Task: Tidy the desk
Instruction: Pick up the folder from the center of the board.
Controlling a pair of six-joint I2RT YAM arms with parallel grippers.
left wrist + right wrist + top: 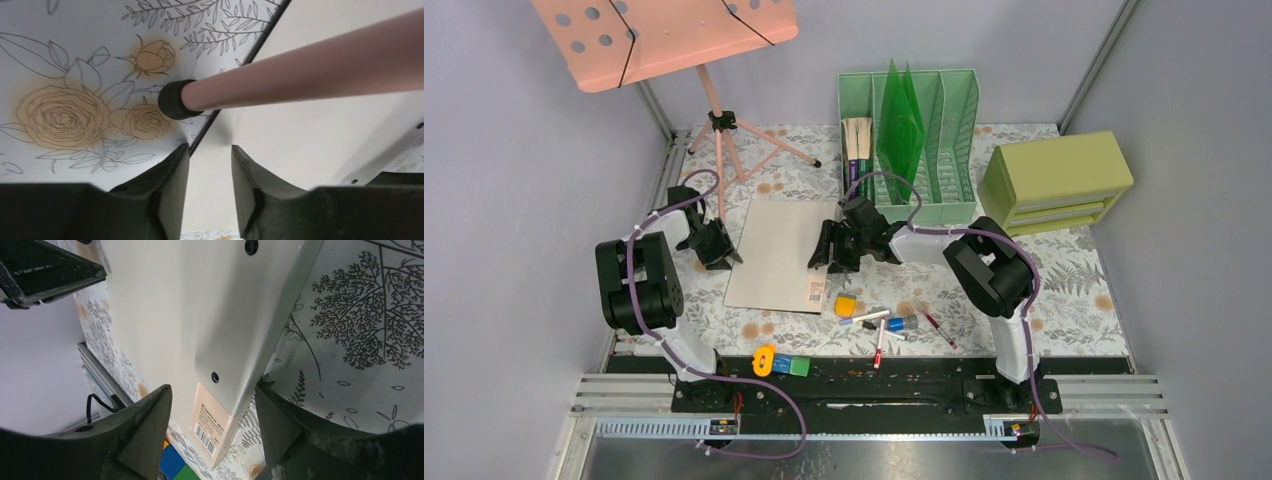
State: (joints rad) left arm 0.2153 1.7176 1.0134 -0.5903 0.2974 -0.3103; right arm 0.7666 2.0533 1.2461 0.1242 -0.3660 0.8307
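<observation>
Loose markers [879,322] and blocks [789,365] are strewn along the near edge of the floral surface [1084,290]. Mid-surface, a pale folder [779,255] is straddled by 2 tools: the left tool [210,155] narrow, the right tool [212,390] wide. Both edges should be pinched squarely before lifting. Behind, books [857,140] and green sheets [899,120] are held in the file rack [969,140]; the drawer box [1056,180] is shut.

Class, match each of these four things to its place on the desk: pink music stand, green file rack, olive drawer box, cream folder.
Things:
1. pink music stand
2. green file rack
3. olive drawer box
4. cream folder

Places on the desk:
A. far right corner
B. centre
C. far left corner
D. far edge, middle

Pairs: 1-C, 2-D, 3-A, 4-B
</observation>
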